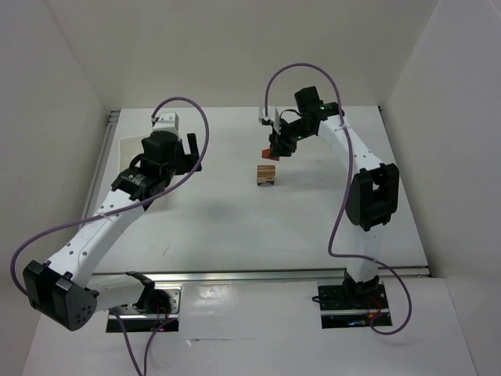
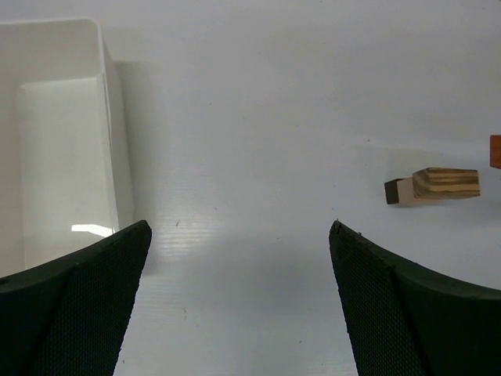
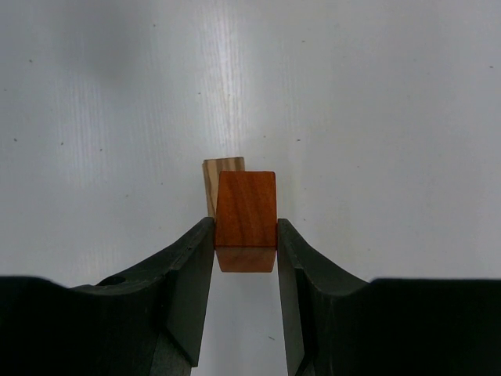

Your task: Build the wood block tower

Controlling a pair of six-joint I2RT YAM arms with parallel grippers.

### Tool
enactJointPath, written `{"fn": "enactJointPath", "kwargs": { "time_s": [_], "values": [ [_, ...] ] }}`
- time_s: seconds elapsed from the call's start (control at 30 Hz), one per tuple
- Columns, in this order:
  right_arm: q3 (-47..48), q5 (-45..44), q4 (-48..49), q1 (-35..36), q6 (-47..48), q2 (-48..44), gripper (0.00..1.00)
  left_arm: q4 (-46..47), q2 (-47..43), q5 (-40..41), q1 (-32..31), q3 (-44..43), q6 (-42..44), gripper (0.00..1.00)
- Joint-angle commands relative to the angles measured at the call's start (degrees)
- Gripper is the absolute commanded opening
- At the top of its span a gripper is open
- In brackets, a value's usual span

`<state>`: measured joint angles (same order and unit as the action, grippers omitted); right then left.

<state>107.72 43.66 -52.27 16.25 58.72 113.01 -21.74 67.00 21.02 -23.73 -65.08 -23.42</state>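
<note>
Near blocks (image 1: 267, 175) — right gripper (image 3: 246, 236) grips roof piece (image 3: 246, 207) | left gripper (image 2: 239, 229) wide

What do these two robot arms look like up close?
Both the left arm and right arm have white tube-like links joined by chunky black joint housings. A thin purple cable loops along each. The jaws are black, with finely dimpled inner faces. A small green light glows near the right wrist.
</note>
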Motion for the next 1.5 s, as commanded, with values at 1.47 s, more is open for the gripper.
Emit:
{"fn": "enactJointPath", "kwargs": {
  "time_s": [1.47],
  "values": [
    [0.47,-16.94,0.59,9.76,-2.47,4.41,0.00,-0.41,4.28,2.63,1.93,-0.22,-0.93,1.00]
  ]
}}
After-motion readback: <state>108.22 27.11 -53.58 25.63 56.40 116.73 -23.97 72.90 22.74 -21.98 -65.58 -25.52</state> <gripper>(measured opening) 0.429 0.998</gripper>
